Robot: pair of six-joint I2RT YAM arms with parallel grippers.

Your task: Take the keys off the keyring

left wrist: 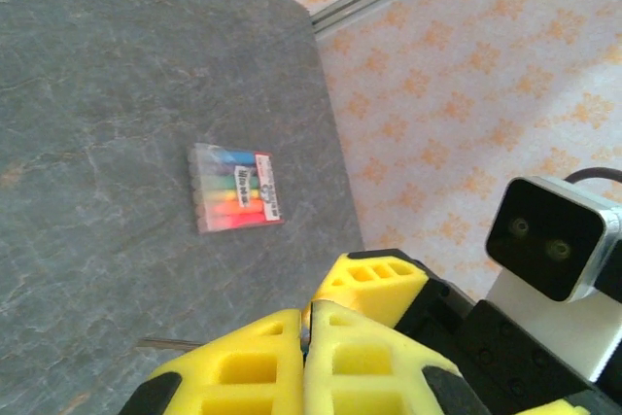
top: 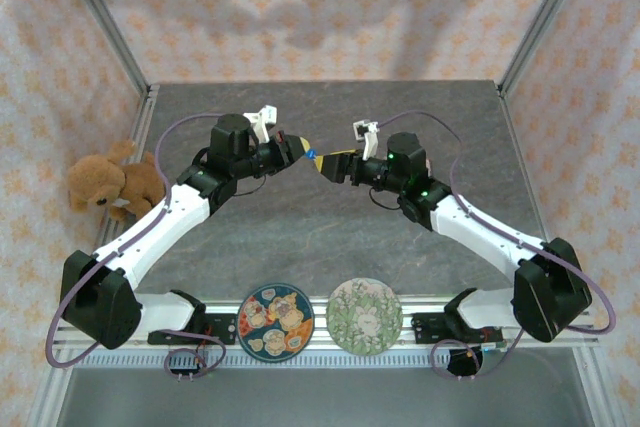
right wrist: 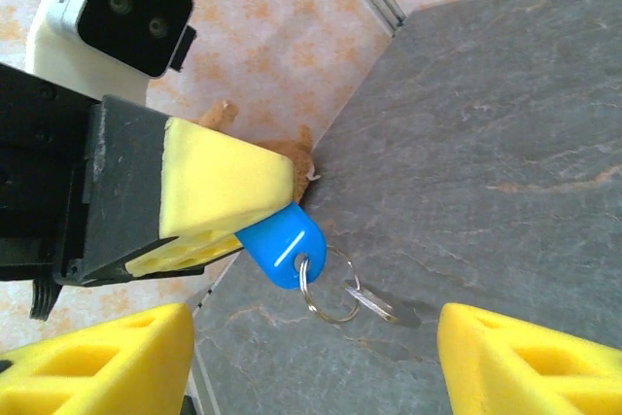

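l gripper has its fingers clamped on the blue tag, held up off the desk. everything below is placed rel. to that tag.

- keyring is threaded thru the hole at the tag's free end and hangs just below it.
- one key dangles off the ring, on the side away from the l fingers. can't tell if there are more keys.
- tag's long axis runs out from the l fingers and slants down toward the ring, so tag, ring and key line up as one chain pointing at the r arm.

r gripper faces the tag head-on w/ fingers spread wide, holding nothing. in the r wrist view the ring sits just ahead of the gap between them, about centred, not touching either pad. r arm is the free one and nearest the ring and key, so prob. its job to close on the key or ring while l holds the tag steady.

pose, top view: both arms reach in from the near edge, elbows out, wrists level. the 2 grippers are nose to nose w/ the tag between them, over mid desk.

risk: ring and key hang loose and can swing or twist, so a pinch may land on the ring wire edge-on.
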